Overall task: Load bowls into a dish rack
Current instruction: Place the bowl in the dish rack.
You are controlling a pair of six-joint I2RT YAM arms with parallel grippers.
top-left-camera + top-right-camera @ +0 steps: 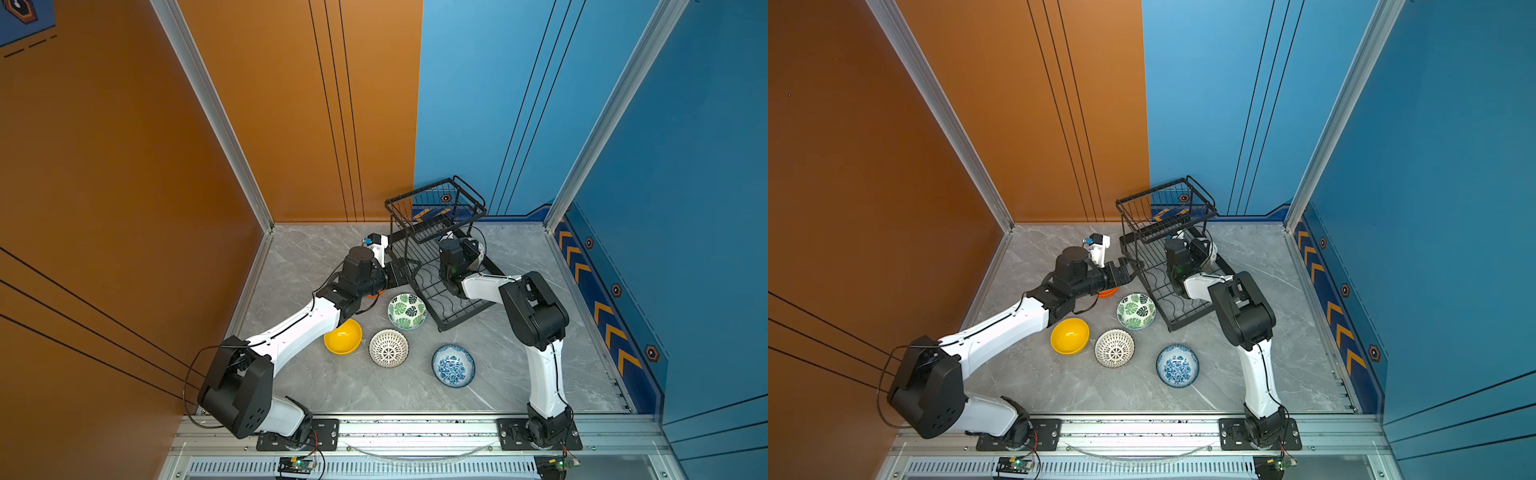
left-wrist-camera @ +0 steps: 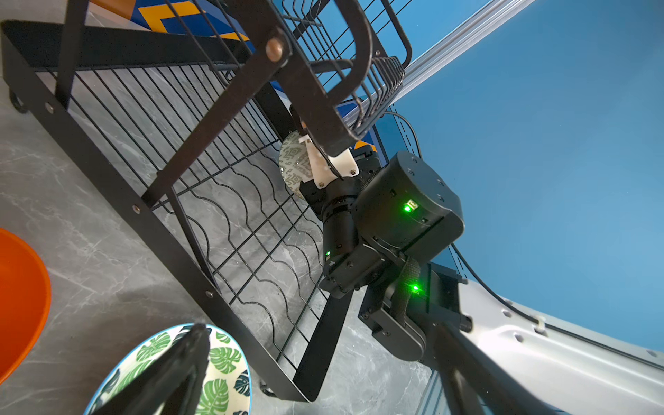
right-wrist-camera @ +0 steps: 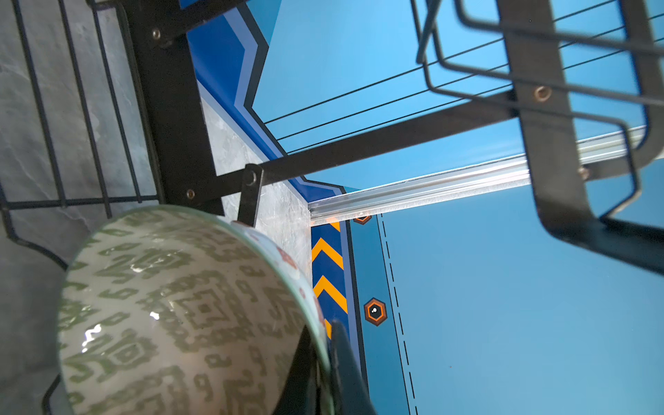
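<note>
Right claw [image 3: 321, 363] pinches the rim of the grey-green bowl [image 3: 172, 316], holding it on edge inside the dish rack [image 1: 465, 318], beneath the basket tier [image 1: 436, 208]. Left claw [image 1: 1131, 269], spread wide and empty, sits at the rack's side, with the orange bowl [image 2: 18, 305] just behind it.

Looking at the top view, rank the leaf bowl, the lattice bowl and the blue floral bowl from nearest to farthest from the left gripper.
From the left gripper:
1. Leaf bowl, just on the robot's side of it.
2. Lattice bowl, farther back toward the robot.
3. Blue floral bowl, farthest, off to the right.
</note>
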